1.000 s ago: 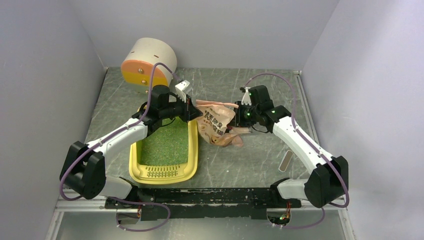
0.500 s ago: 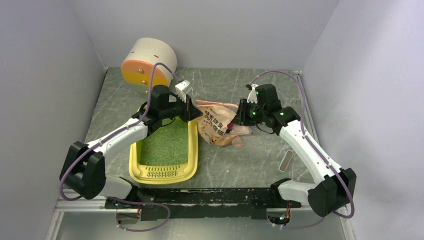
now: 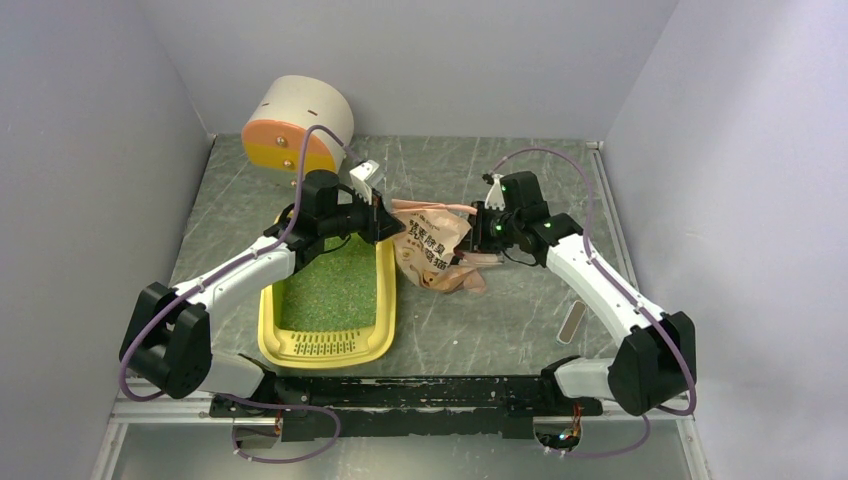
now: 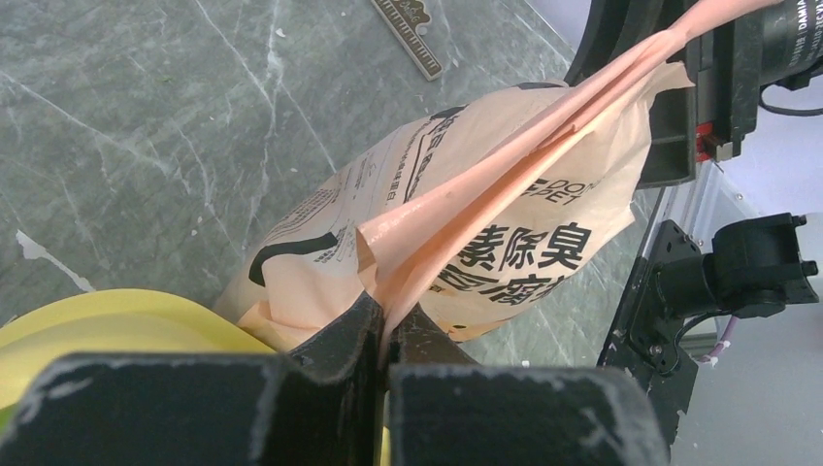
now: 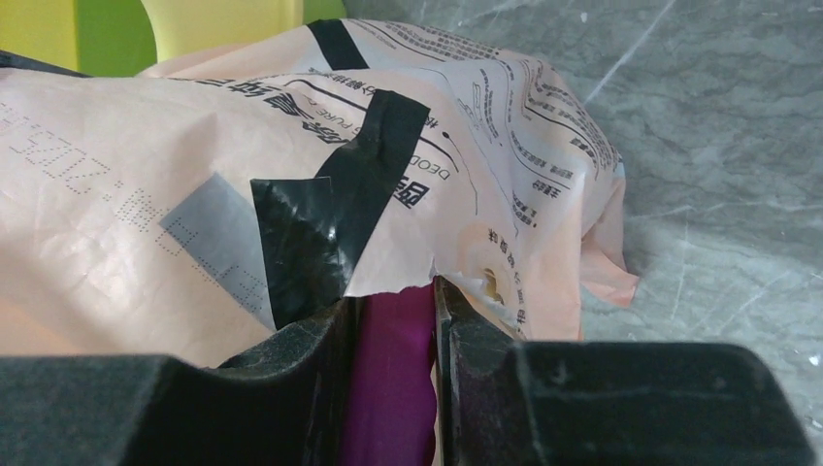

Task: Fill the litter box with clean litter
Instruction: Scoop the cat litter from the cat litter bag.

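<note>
The yellow litter box [image 3: 376, 335] lies at front left with a bed of green clean litter [image 3: 330, 285] in it. To its right sits the pink-beige printed bag [image 3: 432, 250]. My left gripper [image 3: 385, 222] is shut on the bag's folded top edge [image 4: 456, 209], its fingertips [image 4: 364, 325] pinching the film just past the box rim [image 4: 116, 325]. From the bag's other side, my right gripper [image 3: 478, 235] is shut on the magenta scoop handle [image 5: 393, 388], which runs under the bag's torn edge [image 5: 194, 194]. The scoop's bowl is hidden in the bag.
A white cylinder with an orange end [image 3: 295, 125] stands at the back left corner. A small flat ruler-like strip [image 3: 572, 323] lies on the table at the right. Grey walls close in left, right and behind.
The right gripper pulled back a little to the right half a second ago, then returned to the bag. The left arm, bag and litter box stay put.
</note>
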You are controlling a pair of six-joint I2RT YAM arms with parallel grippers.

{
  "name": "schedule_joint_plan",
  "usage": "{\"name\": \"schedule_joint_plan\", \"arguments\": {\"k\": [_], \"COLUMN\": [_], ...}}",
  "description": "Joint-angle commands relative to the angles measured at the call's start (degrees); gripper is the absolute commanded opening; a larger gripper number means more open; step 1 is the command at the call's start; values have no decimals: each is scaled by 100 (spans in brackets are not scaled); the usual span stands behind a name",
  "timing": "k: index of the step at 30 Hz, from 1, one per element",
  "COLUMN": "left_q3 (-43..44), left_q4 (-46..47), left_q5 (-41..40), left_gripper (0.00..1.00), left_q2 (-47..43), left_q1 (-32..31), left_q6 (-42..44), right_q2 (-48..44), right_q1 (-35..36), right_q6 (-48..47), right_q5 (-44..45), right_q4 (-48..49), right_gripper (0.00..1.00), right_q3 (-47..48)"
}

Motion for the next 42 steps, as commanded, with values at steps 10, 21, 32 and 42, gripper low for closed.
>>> {"name": "schedule_joint_plan", "arguments": {"k": [10, 21, 32, 42], "left_q3": [-57, -147, -269, -216], "left_q4": [355, 463, 578, 633], "left_q5": [193, 211, 229, 29], "left_gripper": [5, 5, 5, 5], "left_q2": [-59, -72, -92, -97], "left_q1": [-78, -78, -78, -79], "left_q6": [-240, -309, -362, -448], "right_q2": [-679, -917, -1033, -1841], "right_q1": [-113, -910, -1498, -2309], "right_q6": [1738, 3662, 5009, 4208], "right_q5": [-1514, -2567, -3266, -3637], "right_q4": [2656, 5170, 7501, 6154], "right_gripper": [0, 0, 0, 0], "right_q3": [-1103, -2447, -3553, -3554]}}
